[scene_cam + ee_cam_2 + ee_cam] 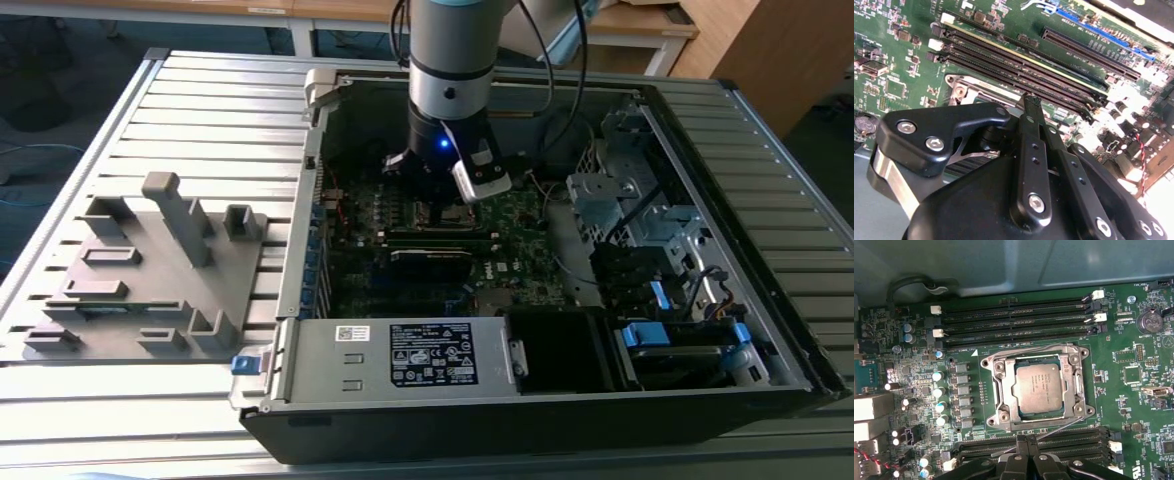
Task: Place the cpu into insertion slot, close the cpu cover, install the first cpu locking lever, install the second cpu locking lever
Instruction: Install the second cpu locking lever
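A ribbed grey metal table [200, 110] fills the foreground — behind it stand wooden desks [627, 20] and a wooden cabinet [774, 50].

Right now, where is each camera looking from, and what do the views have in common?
Exterior view: off the arm, above the open computer case, looking down; the arm reaches inside.
First wrist view: on the arm, facing the cpu under the closed cpu cover; the gripper at the picture's edge.
Second wrist view: behind the gripper, along the memory slots.
Both wrist views share the gripper and memory slots.

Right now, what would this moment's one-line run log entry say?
chip: seated in socket | cover: closed over it | pincer: shut, at socket edge by a thin lever
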